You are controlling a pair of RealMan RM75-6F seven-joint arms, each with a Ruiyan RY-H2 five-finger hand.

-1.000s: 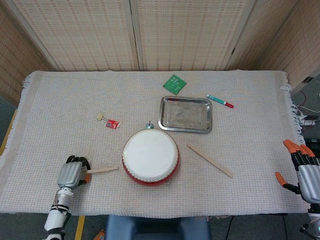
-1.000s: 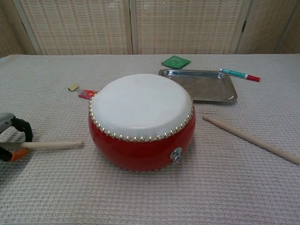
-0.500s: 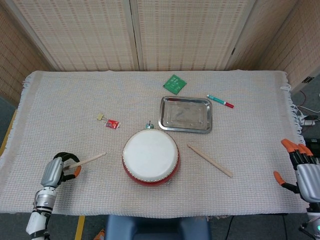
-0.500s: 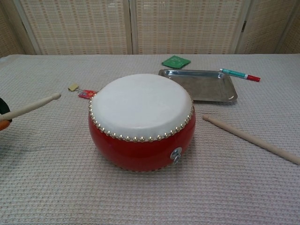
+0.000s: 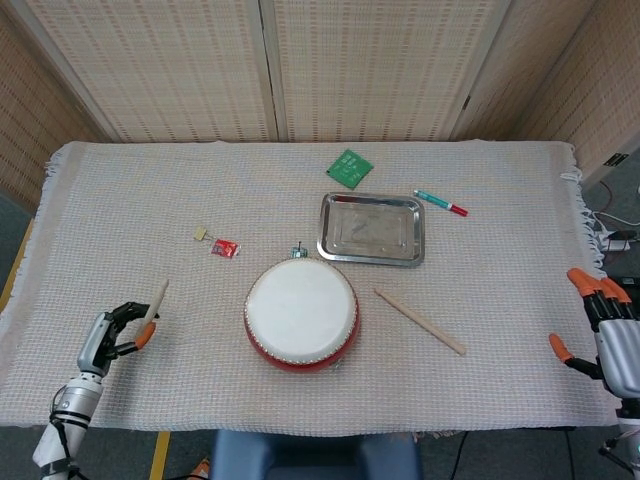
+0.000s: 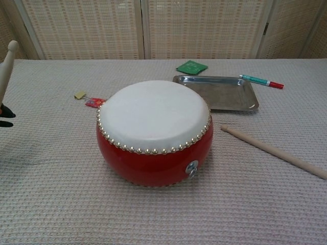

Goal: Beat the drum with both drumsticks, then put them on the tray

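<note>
A red drum (image 5: 301,313) (image 6: 154,131) with a white skin stands near the table's front middle. My left hand (image 5: 112,337) at the front left holds one wooden drumstick (image 5: 156,302) (image 6: 6,69), which now points steeply up; the chest view shows only the stick's upper end and fingertips at its left edge. The second drumstick (image 5: 420,321) (image 6: 273,151) lies flat on the cloth to the right of the drum. Behind it sits the metal tray (image 5: 371,229) (image 6: 216,93) with nothing on it. My right hand (image 5: 608,335) hovers open off the table's right edge, far from the stick.
A green card (image 5: 349,167) lies behind the tray, a teal and red marker (image 5: 440,203) to its right. A small red packet (image 5: 225,248) and a tan tag (image 5: 201,234) lie left of the drum. A woven screen stands behind the table.
My left hand has pulled back to the left and raised its drumstick from lying flat toward the drum to pointing steeply up. The right hand barely shifted.
</note>
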